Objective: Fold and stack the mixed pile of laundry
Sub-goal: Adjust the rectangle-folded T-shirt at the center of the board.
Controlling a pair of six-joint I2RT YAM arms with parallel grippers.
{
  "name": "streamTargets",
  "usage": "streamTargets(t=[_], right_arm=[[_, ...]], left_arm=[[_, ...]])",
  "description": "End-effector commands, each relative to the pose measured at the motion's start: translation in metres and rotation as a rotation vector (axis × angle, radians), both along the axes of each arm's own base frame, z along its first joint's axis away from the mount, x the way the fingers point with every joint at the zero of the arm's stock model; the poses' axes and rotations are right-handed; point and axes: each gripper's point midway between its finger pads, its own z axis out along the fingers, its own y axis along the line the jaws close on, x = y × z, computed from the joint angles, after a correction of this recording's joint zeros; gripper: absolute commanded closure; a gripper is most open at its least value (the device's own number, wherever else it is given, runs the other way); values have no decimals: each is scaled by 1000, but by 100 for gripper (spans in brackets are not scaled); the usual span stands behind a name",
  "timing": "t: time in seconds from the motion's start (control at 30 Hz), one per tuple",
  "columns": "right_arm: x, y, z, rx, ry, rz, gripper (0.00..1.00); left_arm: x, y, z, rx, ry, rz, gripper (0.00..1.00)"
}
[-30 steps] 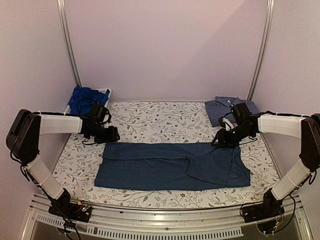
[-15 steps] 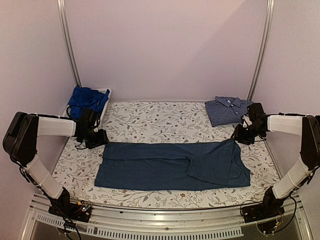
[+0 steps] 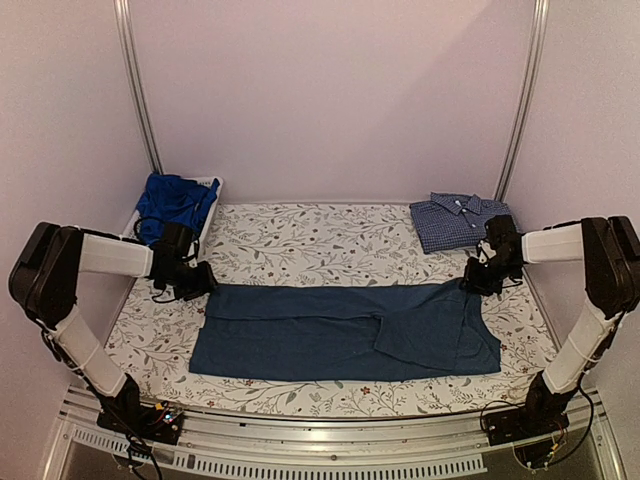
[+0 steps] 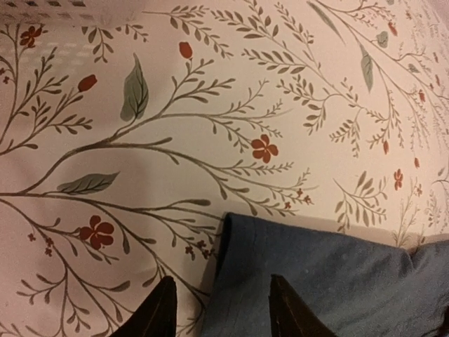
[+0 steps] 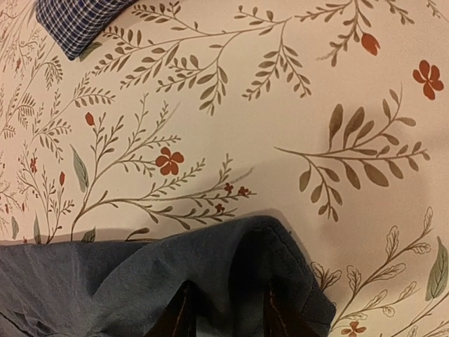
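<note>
One dark navy T-shirt (image 3: 345,330), soft, matte and lightly creased, lay spread as a long rectangle along the near edge of your floral-printed table (image 3: 300,240). A small-checked shirt (image 3: 455,220) sat folded at the far right corner, and a royal-blue garment (image 3: 172,198) was heaped in the white mesh basket (image 3: 212,185) at the far left corner. Your left gripper (image 4: 221,316) and right gripper (image 5: 228,319) crouched low at the T-shirt's far corners, jaws spread astride the hem, though the wrist views showed the fingertips only at their bottom edge, so contact was unclear.
</note>
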Motion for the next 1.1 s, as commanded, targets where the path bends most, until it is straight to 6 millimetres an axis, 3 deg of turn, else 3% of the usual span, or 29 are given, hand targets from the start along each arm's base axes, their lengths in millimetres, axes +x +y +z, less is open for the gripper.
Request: streamTargets(t=[0.0,0.1,0.37,0.53,0.67,0.8,0.93,1.07], right_arm=[[18,-7,6,-13,-49,-17,72],[22,-10,4,-12,-56,-22,78],[33,-18,8,-2,-86,-37,93],[39,-10,17,43,-111,-13,77],[42,-2,27,85,-139,16,76],[41,1,16,91,-101,27,77],[35,-3,6,78,-70,4,76],[29,-9,3,52,-64,-25,75]], left_arm=[[9,-7,-6,-36,-23,-23,55],[15,-9,-11,-38,-18,-22,57],[16,-9,-22,-47,0,1,75],[17,-9,-20,-45,-1,-2,74],[17,-9,-19,-45,-3,-6,73],[17,-9,-18,-44,-3,-3,71],[17,-9,-17,-44,1,2,61],[16,-8,-18,-40,4,4,60]])
